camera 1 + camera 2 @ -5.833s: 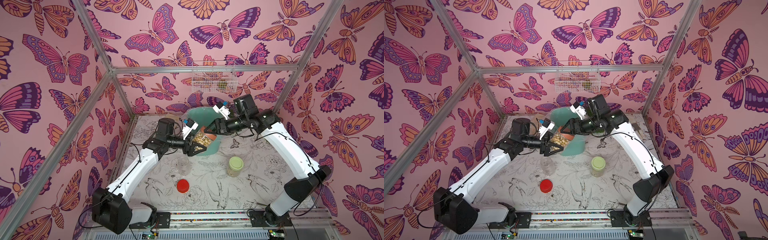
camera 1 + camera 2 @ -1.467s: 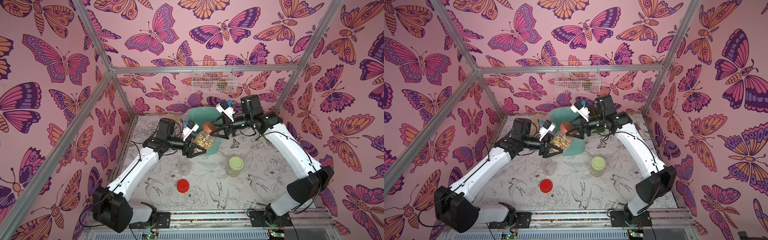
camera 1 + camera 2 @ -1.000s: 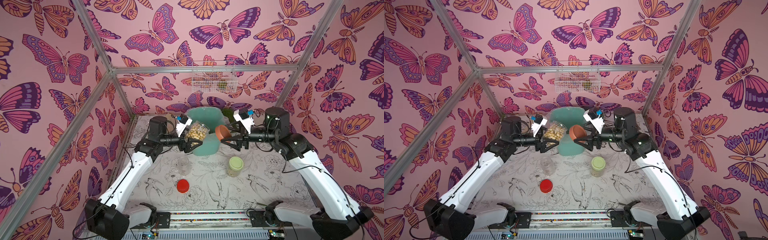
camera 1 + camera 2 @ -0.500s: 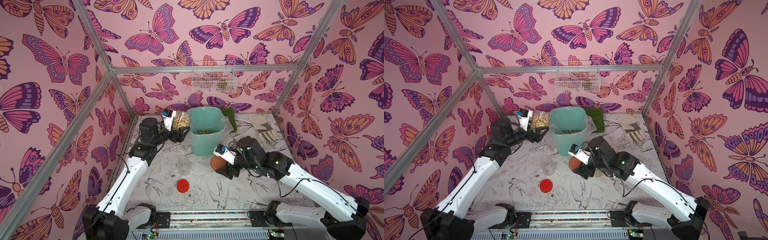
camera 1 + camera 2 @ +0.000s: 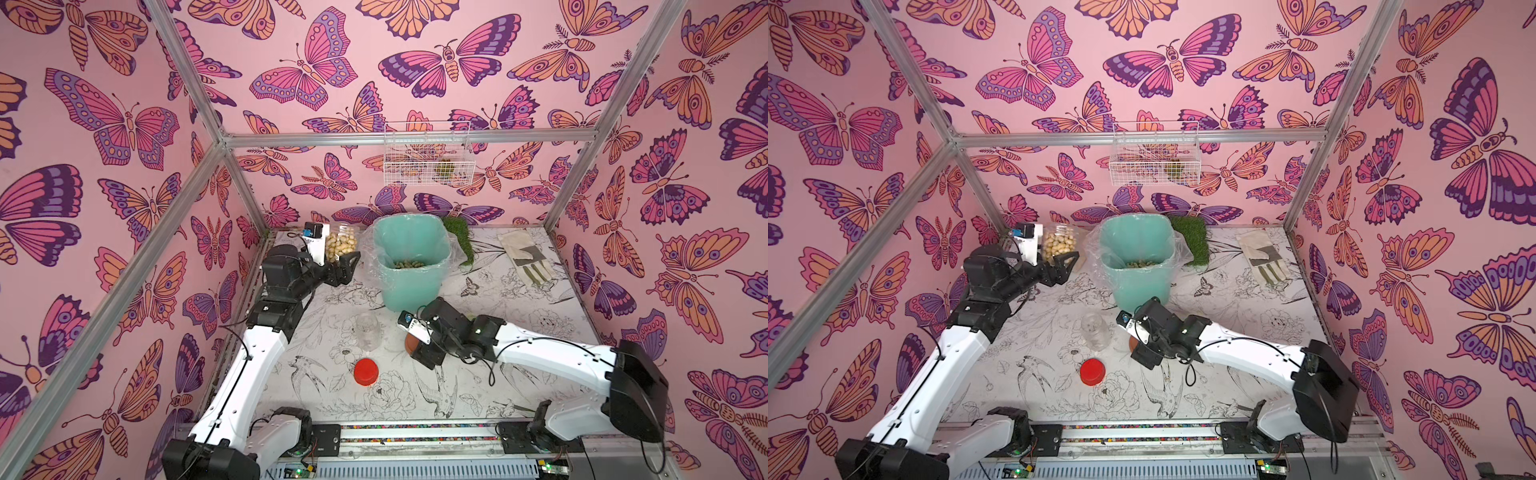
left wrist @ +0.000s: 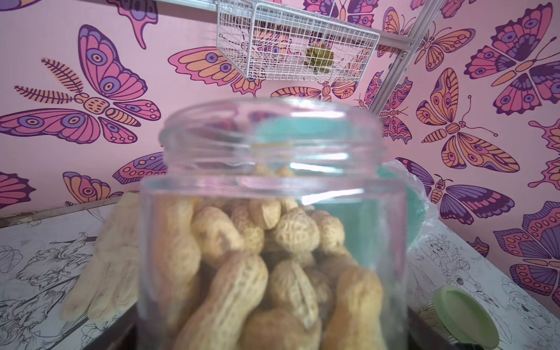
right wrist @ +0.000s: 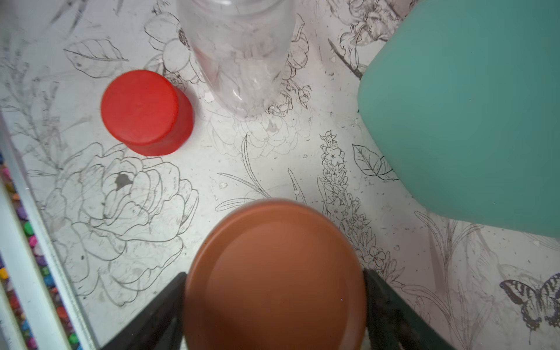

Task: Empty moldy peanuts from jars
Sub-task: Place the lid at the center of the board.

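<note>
My left gripper (image 5: 338,266) (image 5: 1059,268) is shut on an open clear jar (image 5: 341,245) (image 5: 1059,245) (image 6: 272,212), upright, left of the teal bin. The jar holds pale beige peanuts (image 6: 242,272). Olive-green moldy peanuts (image 5: 407,264) (image 5: 1142,262) lie in the bin. Low over the table, my right gripper (image 5: 419,351) (image 5: 1144,353) (image 7: 274,303) is shut on a brown lid (image 5: 411,345) (image 7: 275,272), its black fingers (image 7: 160,306) on both sides. An empty clear jar (image 5: 368,332) (image 5: 1094,330) (image 7: 242,54) stands beside it. A red lid (image 5: 365,372) (image 7: 142,112) lies in front of it.
The plastic-lined teal bin (image 5: 376,241) (image 5: 1104,241) stands at the back centre, with a grass tuft (image 5: 459,239) and a glove (image 5: 525,257) to its right. A wire basket (image 5: 426,160) hangs on the back wall. A pale green lid (image 6: 465,315) shows in the left wrist view.
My right arm has swung down from beside the bin to the table front with the brown lid. My left arm has drawn the peanut jar back to the bin's left.
</note>
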### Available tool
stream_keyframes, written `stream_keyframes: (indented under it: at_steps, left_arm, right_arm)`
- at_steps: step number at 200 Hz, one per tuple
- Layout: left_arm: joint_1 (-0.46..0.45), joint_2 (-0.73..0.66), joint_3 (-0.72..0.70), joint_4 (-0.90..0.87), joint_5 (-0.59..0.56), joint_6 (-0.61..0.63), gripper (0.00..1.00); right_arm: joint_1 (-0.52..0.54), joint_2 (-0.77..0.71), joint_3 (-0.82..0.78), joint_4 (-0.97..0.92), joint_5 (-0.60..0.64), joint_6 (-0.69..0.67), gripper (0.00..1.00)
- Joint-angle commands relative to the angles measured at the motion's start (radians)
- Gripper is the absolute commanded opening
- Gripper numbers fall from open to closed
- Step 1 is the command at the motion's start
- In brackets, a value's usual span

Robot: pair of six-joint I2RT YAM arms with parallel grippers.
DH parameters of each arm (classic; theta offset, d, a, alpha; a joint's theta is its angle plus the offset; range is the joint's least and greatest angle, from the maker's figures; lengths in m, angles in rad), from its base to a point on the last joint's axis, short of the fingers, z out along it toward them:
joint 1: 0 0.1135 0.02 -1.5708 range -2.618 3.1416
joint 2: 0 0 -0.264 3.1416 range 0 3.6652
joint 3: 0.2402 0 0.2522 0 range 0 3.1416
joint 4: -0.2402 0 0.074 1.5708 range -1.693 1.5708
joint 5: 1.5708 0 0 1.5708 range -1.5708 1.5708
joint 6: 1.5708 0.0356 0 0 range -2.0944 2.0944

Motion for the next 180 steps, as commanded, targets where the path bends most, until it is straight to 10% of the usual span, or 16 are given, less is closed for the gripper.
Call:
stream_keyframes:
  at_steps: [1, 118, 180]
  left_arm:
    - [0.011, -0.044, 0.006, 0.086, 0.006, 0.011, 0.0]
    - [0.026, -0.049, -0.011, 0.078, 0.037, 0.011, 0.0]
    - [0.026, -0.053, -0.011, 0.073, 0.042, 0.011, 0.0]
  right_arm:
    - [0.008, 0.08, 0.039, 0.06, 0.061, 0.041, 0.03]
    - [0.008, 0.287, 0.056, 0.116, 0.095, 0.105, 0.5]
    - [0.008, 0.241, 0.018, 0.105, 0.023, 0.091, 0.35]
